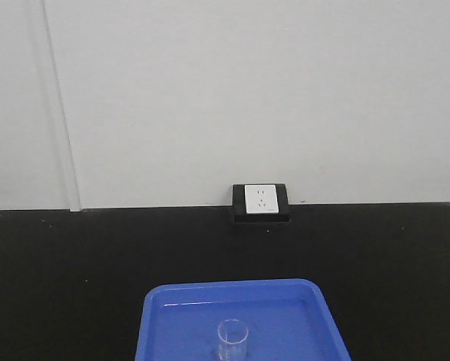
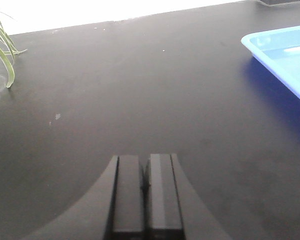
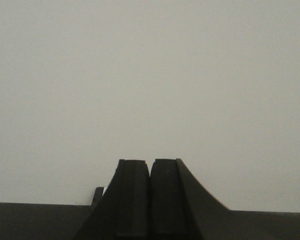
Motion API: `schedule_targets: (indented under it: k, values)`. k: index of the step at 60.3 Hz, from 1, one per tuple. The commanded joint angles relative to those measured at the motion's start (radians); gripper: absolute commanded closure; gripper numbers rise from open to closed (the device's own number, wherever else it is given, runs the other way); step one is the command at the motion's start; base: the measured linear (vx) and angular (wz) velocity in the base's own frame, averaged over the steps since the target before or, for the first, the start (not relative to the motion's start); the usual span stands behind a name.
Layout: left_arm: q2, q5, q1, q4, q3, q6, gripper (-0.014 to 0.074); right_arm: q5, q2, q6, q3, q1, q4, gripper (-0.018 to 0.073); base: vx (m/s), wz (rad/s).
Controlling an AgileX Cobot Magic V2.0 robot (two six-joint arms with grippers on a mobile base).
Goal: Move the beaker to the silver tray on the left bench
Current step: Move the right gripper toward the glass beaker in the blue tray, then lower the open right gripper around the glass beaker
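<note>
A small clear glass beaker point(image 1: 232, 338) stands upright in a blue tray point(image 1: 161, 316) at the bottom middle of the front view. The silver tray is out of view. My left gripper point(image 2: 144, 159) is shut and empty, low over the black bench, with the blue tray's corner point(image 2: 270, 52) to its upper right. My right gripper point(image 3: 150, 162) is shut and empty, facing the white wall above the bench's back edge. Neither gripper shows in the front view.
A black benchtop point(image 1: 67, 278) runs to a white wall. A white socket in a black box point(image 1: 261, 203) sits at the wall's foot, behind the tray. Green plant leaves point(image 2: 2, 50) hang at the far left of the left wrist view.
</note>
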Motion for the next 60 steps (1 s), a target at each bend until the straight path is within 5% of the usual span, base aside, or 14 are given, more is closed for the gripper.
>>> schedule_targets:
  k: [1, 28, 36, 53, 60]
  values:
    - [-0.007, -0.075, -0.006, -0.003, 0.02, -0.002, 0.0595, -0.072, 0.196, -0.003, -0.131, -0.004, -0.007, 0.0571, 0.0, 0.0]
    - [-0.007, -0.075, -0.006, -0.003, 0.02, -0.002, 0.0595, -0.219, 0.611, 0.009, -0.242, -0.004, -0.008, 0.0491, 0.0, 0.0]
    - [-0.007, -0.075, -0.006, -0.003, 0.02, -0.002, 0.0595, -0.264, 0.657, 0.009, -0.242, -0.004, -0.01, 0.0344, 0.0, 0.0]
    - [-0.007, -0.075, -0.006, -0.003, 0.02, -0.002, 0.0595, -0.31, 0.742, 0.009, -0.242, -0.004, -0.003, -0.0168, 0.0, 0.0]
    - [-0.007, -0.075, -0.006, -0.003, 0.02, -0.002, 0.0595, -0.323, 0.759, 0.026, -0.242, -0.002, -0.002, -0.0167, 0.0, 0.0]
